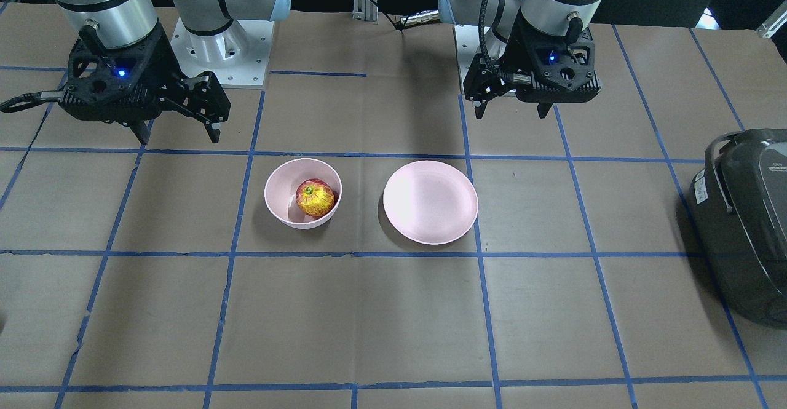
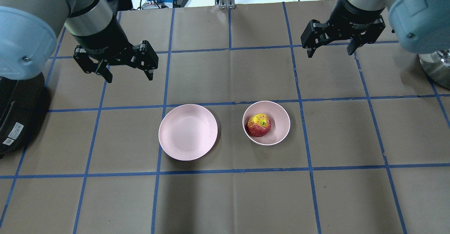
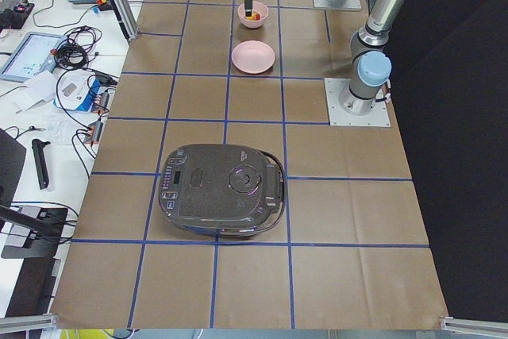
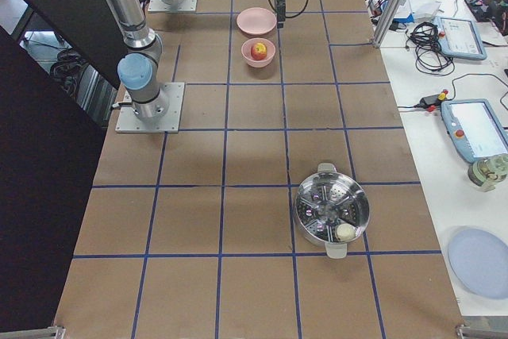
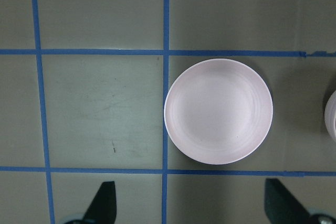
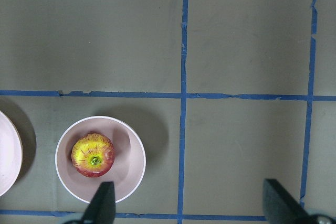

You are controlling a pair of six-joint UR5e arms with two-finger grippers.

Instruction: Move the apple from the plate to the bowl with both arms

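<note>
The apple (image 1: 315,198) lies inside the bowl (image 1: 280,195), stem dimple up; it also shows in the overhead view (image 2: 259,125) and the right wrist view (image 6: 93,155). The plate (image 1: 430,202) is empty beside the bowl (image 2: 279,130) and shows in the left wrist view (image 5: 218,111). My left gripper (image 2: 130,78) is open and empty, raised behind the plate (image 2: 188,132). My right gripper (image 2: 330,52) is open and empty, raised behind and to the right of the bowl. In the front view the left gripper (image 1: 511,114) is on the right and the right gripper (image 1: 179,137) on the left.
A dark rice cooker (image 2: 14,121) stands at the table's left end, beside my left arm. A metal steamer pot (image 4: 332,210) stands far off at the right end. Blue tape lines grid the brown table. A bench with cables and tablets (image 3: 32,53) runs along the far side.
</note>
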